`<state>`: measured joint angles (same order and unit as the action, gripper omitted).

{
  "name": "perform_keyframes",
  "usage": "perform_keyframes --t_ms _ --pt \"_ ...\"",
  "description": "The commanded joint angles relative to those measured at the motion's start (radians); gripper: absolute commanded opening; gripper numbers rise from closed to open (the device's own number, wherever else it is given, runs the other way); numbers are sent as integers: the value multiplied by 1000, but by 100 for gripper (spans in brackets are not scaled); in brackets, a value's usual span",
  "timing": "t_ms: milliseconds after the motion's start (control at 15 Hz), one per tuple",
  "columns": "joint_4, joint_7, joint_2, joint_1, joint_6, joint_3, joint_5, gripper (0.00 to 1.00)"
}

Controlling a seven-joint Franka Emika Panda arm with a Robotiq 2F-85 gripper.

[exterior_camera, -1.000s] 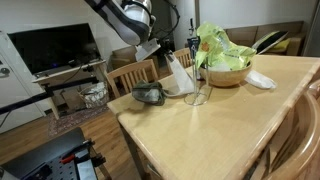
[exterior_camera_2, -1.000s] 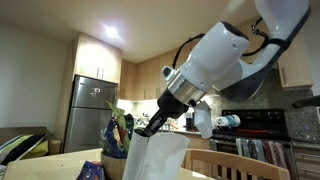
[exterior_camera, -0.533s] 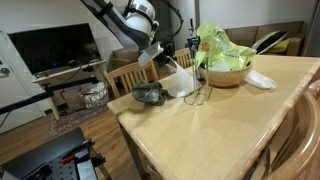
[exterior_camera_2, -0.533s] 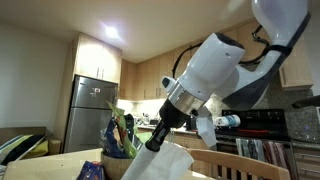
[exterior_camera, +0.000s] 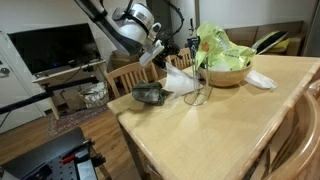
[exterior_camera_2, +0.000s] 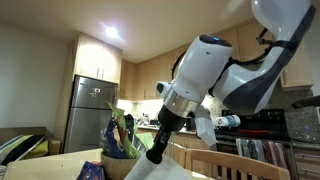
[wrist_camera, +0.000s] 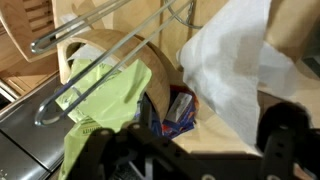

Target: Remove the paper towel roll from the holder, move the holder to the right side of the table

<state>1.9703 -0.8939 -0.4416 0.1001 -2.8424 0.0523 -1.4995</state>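
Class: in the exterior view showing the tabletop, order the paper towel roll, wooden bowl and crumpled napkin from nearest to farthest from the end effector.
1. Paper towel roll, just below the end effector.
2. Wooden bowl, further toward the picture's right.
3. Crumpled napkin, right of the bowl, farthest.

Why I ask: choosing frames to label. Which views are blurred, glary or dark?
Wrist view: the dark hand in the foreground is out of focus; the white paper towel roll looks washed out. In an exterior view, a ceiling light flares and the kitchen is dim. In an exterior view, the light-wood table is evenly lit, but fine detail is soft.
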Motion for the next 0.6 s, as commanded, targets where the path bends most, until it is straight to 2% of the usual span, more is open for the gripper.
perform_keyframes --t_ms 0,133,267,400,533 --pt "87 175 84 8 122 45 195 100" --pt "103 225 113 11 171 71 254 100" --pt "115 248 143 15 202 85 264 100" --pt "130 279 168 12 198 98 271 100" --pt "147 357 182 -5 176 117 335 100"
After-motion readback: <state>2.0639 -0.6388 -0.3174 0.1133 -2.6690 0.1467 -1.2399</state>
